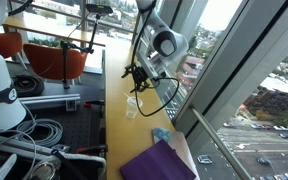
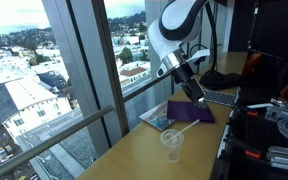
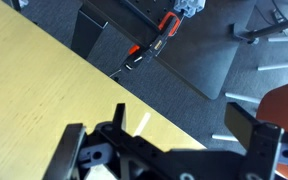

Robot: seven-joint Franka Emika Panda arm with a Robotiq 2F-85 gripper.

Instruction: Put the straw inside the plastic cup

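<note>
Table (image 2: 124,162): wooden top running along the window.
Plastic cup (image 2: 172,148): upright on the table, near the middle of its width.
Straw (image 2: 184,129): lower end in the cup, leaning over the rim.
Gripper (image 2: 196,97): above the straw's upper end; fingers (image 3: 74,150) spread wide, holding nothing.
Purple cloth (image 2: 206,115): flat, behind the gripper.

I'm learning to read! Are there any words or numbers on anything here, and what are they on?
None can be read. The plastic cup is clear with no label, and the purple cloth shows no print. Any marks on the robot arm or the red-and-black gear in the wrist view are too small or blurred to read.
</note>
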